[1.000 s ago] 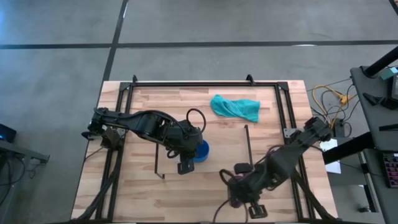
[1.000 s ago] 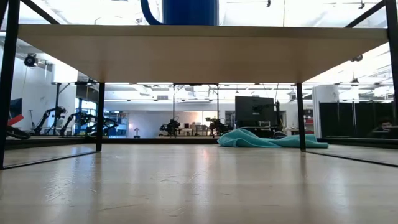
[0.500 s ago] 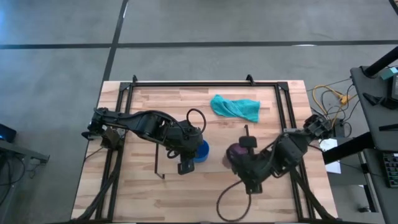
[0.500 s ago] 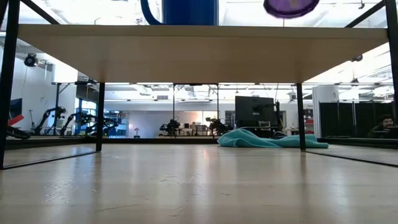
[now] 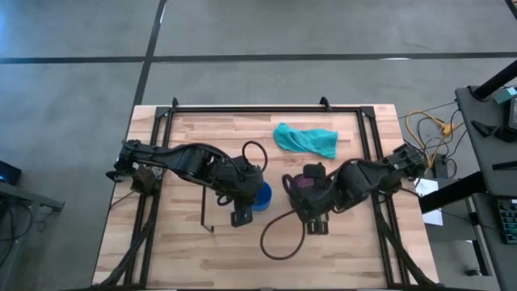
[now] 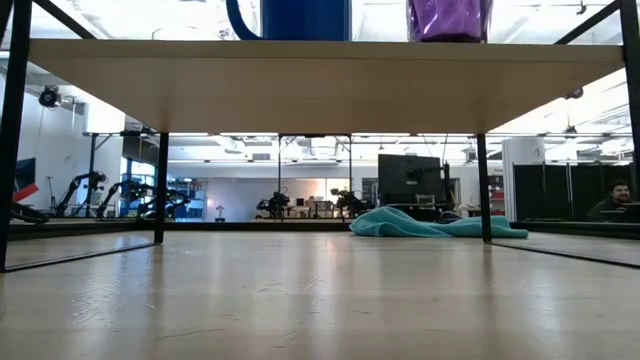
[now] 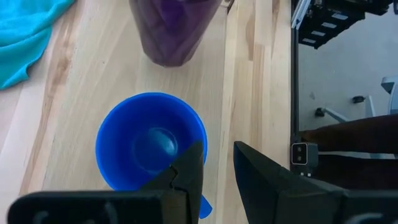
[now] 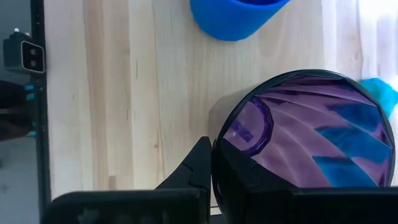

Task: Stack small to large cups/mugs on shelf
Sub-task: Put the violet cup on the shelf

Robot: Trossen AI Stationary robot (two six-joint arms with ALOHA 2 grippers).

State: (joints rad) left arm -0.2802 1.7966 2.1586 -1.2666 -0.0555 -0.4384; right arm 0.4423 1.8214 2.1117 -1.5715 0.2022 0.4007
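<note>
The bright blue mug [image 5: 262,196] stands upright on the light wood shelf [image 6: 320,85], its handle [image 7: 204,206] toward my left gripper [image 7: 217,168]. That gripper is open and points down, with one finger over the mug's rim on the handle side. I cannot tell whether it touches. My right gripper [image 8: 214,168] is shut on the dark purple cup [image 5: 305,184], which stands beside the mug [image 6: 305,18] at the shelf top [image 6: 450,20]. The clear glass cup does not show plainly in any view. My right gripper holds the purple cup by its rim wall [image 8: 219,146]. One finger [image 8: 198,167] is outside the wall and the other is inside. The fingers come from above, pointing down. The cup is upright with its mouth up and its base [image 6: 450,38] level with the shelf top.
A teal cloth [image 5: 305,139] lies on the table beyond the shelf, toward the far edge. A black cable [image 5: 275,238] loops over the table near the right arm. The shelf's black rod legs [image 5: 321,186] stand at its ends. A black frame borders the table.
My right gripper has carried the purple cup from the table's near edge toward the far edge and onto the shelf, to the right of the blue mug. The cup was tilted above the shelf half a second ago. It is now lower and upright.
</note>
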